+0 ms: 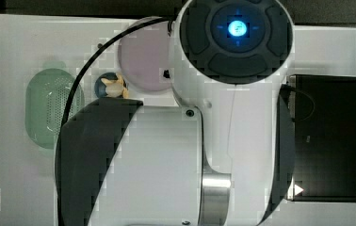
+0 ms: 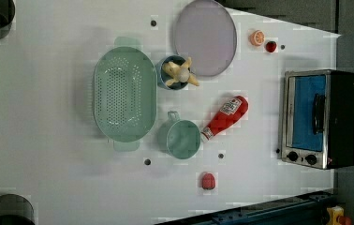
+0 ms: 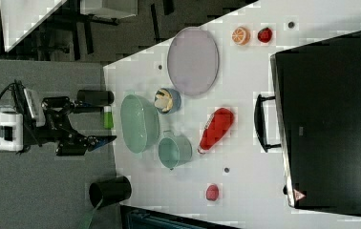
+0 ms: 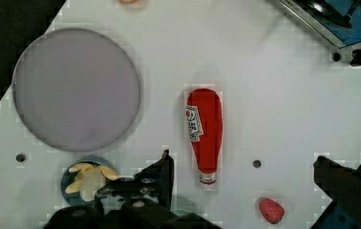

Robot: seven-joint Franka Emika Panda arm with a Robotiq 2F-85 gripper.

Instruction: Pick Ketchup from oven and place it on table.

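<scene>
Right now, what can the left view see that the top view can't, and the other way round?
Left view alone: the Ketchup lying on the table beside a teal cup, a strawberry, an orange slice, and the oven front with its blue glass door shut. Top view alone: the robot arm from above, with a glowing blue light. Both: the green colander, the lilac plate, and the small blue bowl.

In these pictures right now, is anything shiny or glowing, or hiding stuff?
In the top view, a blue light glows on the arm, whose bulk hides much of the table. In the left view, the oven door glass looks bright blue. In the wrist view, the Ketchup lies sharp and evenly lit.
</scene>
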